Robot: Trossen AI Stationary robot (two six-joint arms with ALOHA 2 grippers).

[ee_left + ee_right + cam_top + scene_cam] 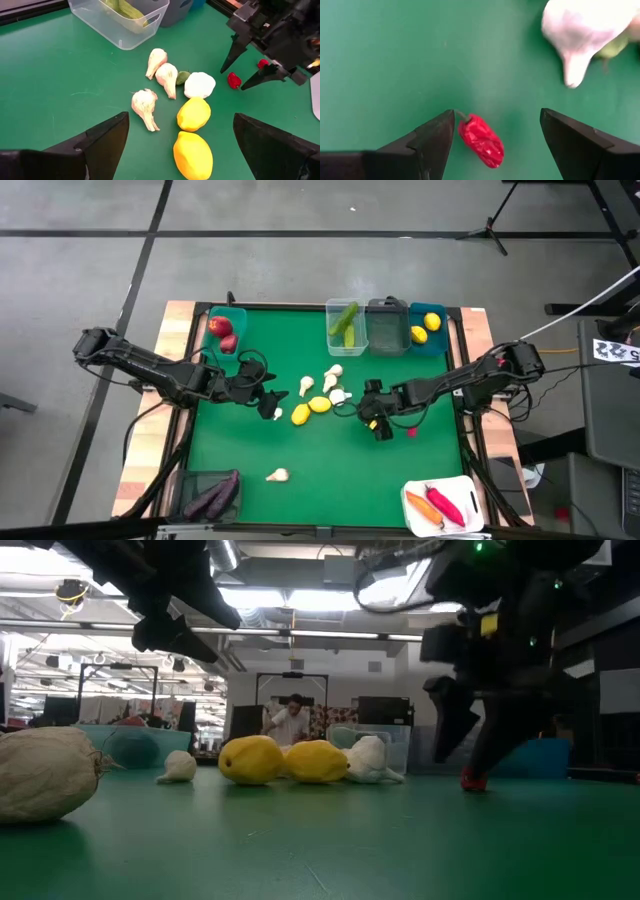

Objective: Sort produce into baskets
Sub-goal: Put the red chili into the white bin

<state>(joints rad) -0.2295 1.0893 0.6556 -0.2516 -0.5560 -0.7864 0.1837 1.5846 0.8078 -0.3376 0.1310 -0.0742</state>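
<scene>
Red pepper [481, 140] lies between the lowered right gripper's [495, 135] spread fingers.

From above, the right pincer [381, 427] covers the small red pepper [481, 140] — only a red speck shows beside it. In the low view a garlic bulb [45, 774] is cut off by the picture's edge, and both arms run out of the top. The person [290, 721] far behind is too small to make out. Something green [183, 77] is half hidden among the garlic — it cannot be identified.
</scene>
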